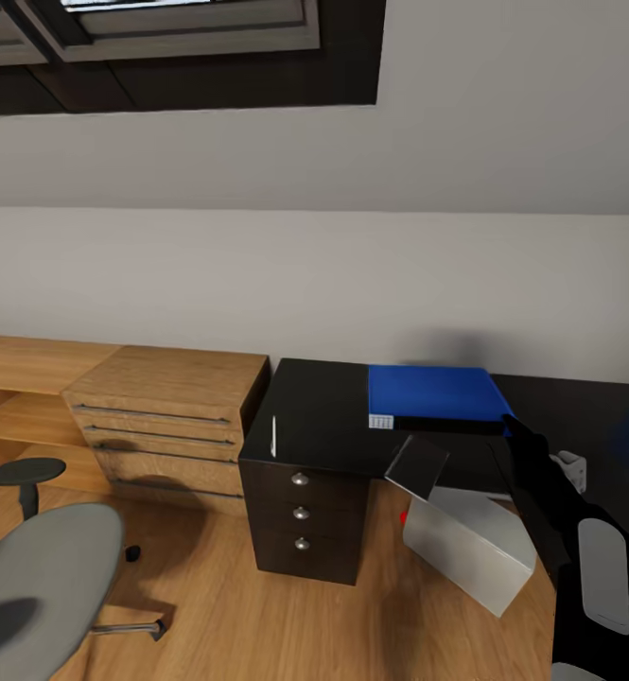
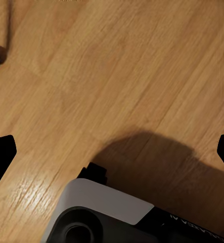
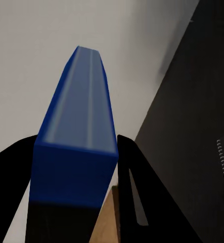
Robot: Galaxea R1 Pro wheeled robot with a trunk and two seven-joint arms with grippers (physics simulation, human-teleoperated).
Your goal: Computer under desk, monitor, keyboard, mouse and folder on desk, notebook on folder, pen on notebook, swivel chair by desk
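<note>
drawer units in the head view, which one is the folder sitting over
The dark three-drawer unit with round knobs, under the glossy black desk where the blue folder lies. The light wooden cabinet beside it has long bar handles.

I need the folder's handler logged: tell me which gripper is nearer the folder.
Right. The right gripper is shut on the folder above the desk; the left gripper hangs over bare floor.

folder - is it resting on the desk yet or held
Held: the right tool is clamped on the folder over the desk; contact with the top cannot be told.
</note>
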